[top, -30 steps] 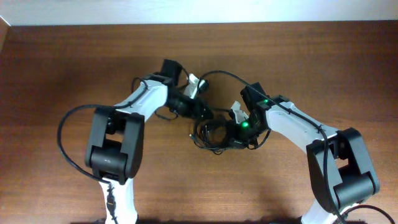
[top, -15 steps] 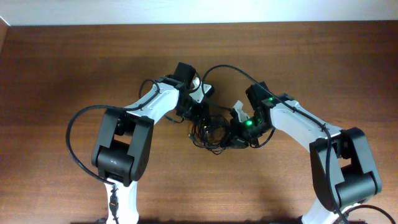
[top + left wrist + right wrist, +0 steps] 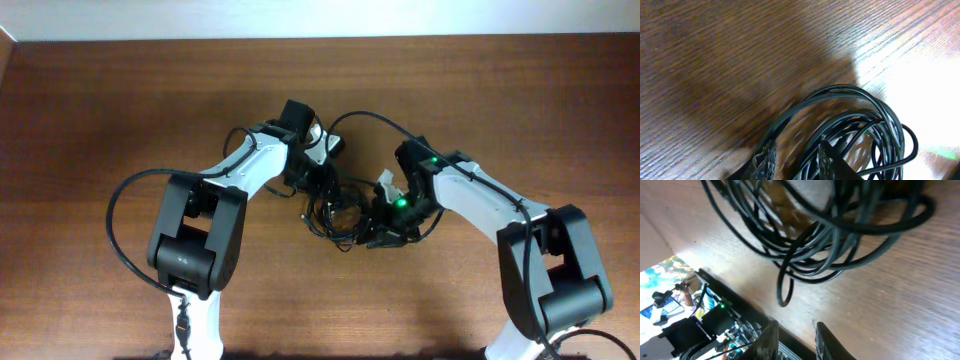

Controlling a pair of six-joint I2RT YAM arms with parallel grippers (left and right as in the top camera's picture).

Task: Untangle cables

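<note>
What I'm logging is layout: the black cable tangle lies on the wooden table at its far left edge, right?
No, not the left edge. The overhead view shows the cables lying on the wooden table near its middle.

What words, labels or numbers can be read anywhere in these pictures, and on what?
None can be read.
The cables and the wooden table bear no lettering.
The colourful patch at the lower left of the right wrist view is too blurred to show any text.

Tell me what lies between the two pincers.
The cables, tangled, lie between the left pincer and the right pincer; the overhead view shows it.
</note>
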